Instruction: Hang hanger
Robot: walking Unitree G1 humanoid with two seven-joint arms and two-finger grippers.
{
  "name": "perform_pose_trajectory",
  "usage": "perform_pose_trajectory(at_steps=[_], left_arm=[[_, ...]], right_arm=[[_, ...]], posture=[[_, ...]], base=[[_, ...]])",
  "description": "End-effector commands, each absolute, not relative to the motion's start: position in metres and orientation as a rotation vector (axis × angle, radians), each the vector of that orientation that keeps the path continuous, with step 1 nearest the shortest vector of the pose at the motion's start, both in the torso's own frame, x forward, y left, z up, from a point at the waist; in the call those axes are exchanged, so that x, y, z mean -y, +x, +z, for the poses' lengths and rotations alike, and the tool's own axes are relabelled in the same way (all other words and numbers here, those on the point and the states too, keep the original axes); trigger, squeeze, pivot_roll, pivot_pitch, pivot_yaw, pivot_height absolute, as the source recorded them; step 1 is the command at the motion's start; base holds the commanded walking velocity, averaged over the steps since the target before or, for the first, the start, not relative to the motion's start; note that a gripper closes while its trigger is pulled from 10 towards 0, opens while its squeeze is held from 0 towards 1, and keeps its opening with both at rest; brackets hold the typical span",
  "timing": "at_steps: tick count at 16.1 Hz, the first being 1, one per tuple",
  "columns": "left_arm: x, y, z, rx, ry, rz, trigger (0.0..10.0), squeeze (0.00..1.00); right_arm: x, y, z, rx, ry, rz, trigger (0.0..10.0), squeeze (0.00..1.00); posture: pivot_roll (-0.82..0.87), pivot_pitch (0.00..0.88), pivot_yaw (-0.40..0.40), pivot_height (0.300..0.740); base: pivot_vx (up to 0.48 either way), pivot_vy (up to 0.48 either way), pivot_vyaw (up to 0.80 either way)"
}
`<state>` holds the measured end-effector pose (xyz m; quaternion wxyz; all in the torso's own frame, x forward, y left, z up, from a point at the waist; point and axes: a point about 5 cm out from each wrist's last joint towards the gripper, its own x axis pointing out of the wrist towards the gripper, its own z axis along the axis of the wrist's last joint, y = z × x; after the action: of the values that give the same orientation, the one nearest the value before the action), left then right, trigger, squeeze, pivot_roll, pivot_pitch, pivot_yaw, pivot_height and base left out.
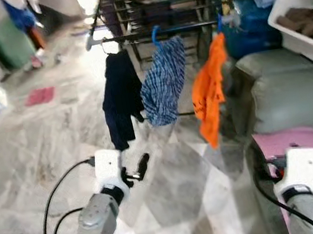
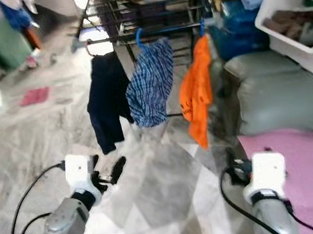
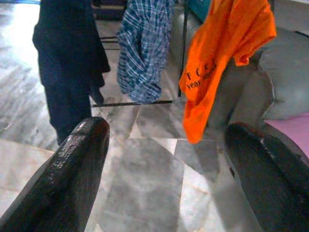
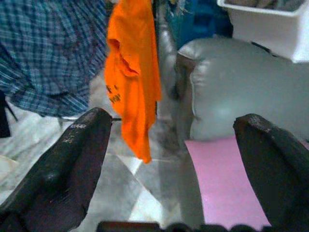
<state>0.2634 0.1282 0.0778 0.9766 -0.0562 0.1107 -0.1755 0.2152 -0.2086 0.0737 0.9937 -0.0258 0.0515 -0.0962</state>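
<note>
While three garments, a navy one (image 1: 120, 96), a checked shirt (image 1: 164, 82) and an orange T-shirt (image 1: 211, 88), already hang on the drying rack (image 1: 160, 31) at upper centre, both tools, left (image 1: 134, 171) and right (image 4: 176, 159), gape wide and empty at lower frame; hanging looks finished, so next likely means fetching another hanger.

A dark metal drying rack (image 1: 156, 9) stands far across the marble floor (image 1: 175, 192), carrying a navy garment (image 1: 122, 98), a blue checked shirt (image 1: 164, 82) and, rightmost, an orange T-shirt (image 1: 211, 90). A red cloth (image 1: 40, 96) lies far left.
</note>
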Motion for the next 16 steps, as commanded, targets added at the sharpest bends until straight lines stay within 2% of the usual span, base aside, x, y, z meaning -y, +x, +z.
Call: perform_pose_trajectory(at_steps=[1, 7, 16], left_arm=[[-0.129, 0.263, 0.078, -0.227, -0.108, -0.354, 10.0, 0.0], [-0.13, 0.26, 0.073, -0.235, -0.125, -0.353, 10.0, 0.0], [-0.137, 0.26, 0.073, -0.236, -0.114, -0.317, 10.0, 0.0]], right_arm=[[0.208, 0.217, 0.075, -0.092, -0.053, -0.183, 10.0, 0.0], [0.208, 0.223, 0.076, -0.093, -0.069, -0.133, 10.0, 0.0], [0.203, 0.222, 0.076, -0.09, -0.071, -0.123, 10.0, 0.0]], posture=[[-0.03, 0.034, 0.067, 0.74], [-0.03, 0.0, 0.041, 0.74], [-0.02, 0.033, 0.043, 0.74]], base=[[0.0, 0.435, 0.0], [0.0, 0.472, 0.0], [0.0, 0.48, 0.0]])
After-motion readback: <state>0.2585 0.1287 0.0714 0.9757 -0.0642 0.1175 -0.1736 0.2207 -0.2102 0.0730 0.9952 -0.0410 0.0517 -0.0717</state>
